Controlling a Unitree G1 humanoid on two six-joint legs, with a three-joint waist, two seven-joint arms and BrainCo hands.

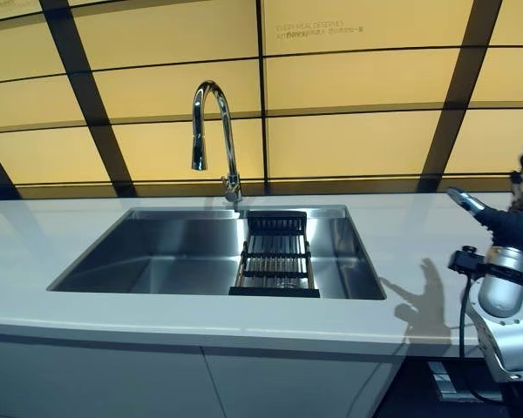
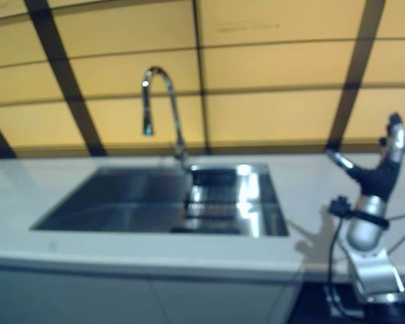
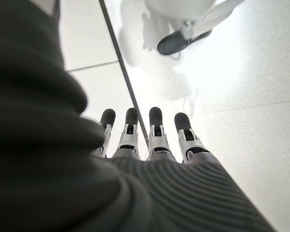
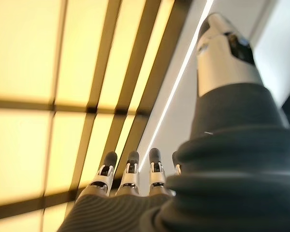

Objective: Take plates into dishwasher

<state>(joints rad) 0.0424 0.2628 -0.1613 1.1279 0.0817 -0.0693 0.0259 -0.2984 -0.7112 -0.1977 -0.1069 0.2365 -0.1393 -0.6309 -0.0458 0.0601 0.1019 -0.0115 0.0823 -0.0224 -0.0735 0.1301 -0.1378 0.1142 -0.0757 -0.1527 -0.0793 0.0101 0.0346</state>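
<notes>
No plate shows in any view. A steel sink (image 1: 183, 248) is set in the white counter (image 1: 401, 239), with a black dish rack (image 1: 276, 257) standing in its right half. My right hand (image 1: 519, 218) is raised at the far right above the counter's end, open, fingers straight and pointing up, thumb out; its wrist view shows the straight fingers (image 4: 130, 176) against the yellow wall. My left hand (image 3: 154, 140) shows only in its own wrist view, open with straight fingers pointing down at the pale floor, holding nothing.
A chrome gooseneck faucet (image 1: 213, 139) rises behind the sink. The yellow panelled wall (image 1: 357, 113) with dark strips backs the counter. White cabinet fronts (image 1: 157, 383) run below the counter's front edge.
</notes>
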